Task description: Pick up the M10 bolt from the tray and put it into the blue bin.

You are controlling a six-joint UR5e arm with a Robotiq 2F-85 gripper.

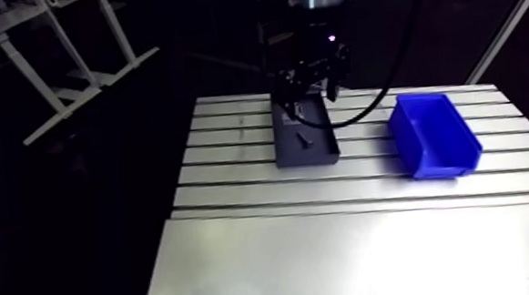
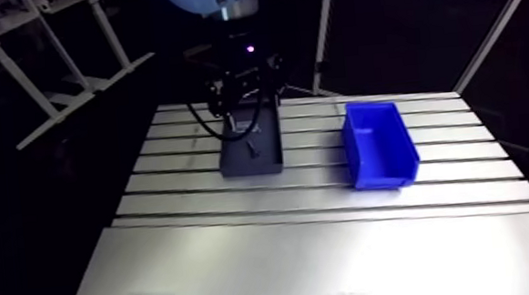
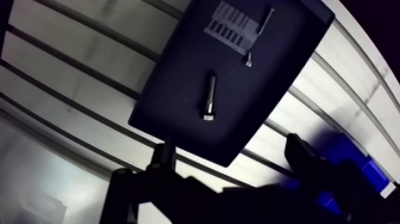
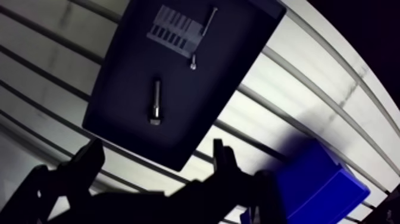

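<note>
So the Robotiq 2-finger gripper (image 3: 229,148) hangs over the flat black tray (image 3: 178,89) with its dark fingers (image 3: 163,158) spread wide and nothing in them. The silver hex-head M10 bolt (image 3: 209,98) lies flat on the tray at roughly 12 o'clock from the gap, ahead of both fingertips and touching neither. Beyond it are a tiny screw (image 3: 249,58) and a ribbed silvery strip (image 3: 232,31). In the arm view, the open blue plastic bin (image 1: 438,166) sits on the slotted aluminium table (image 1: 234,175) at the tray's 3 o'clock, apart from it.
</note>
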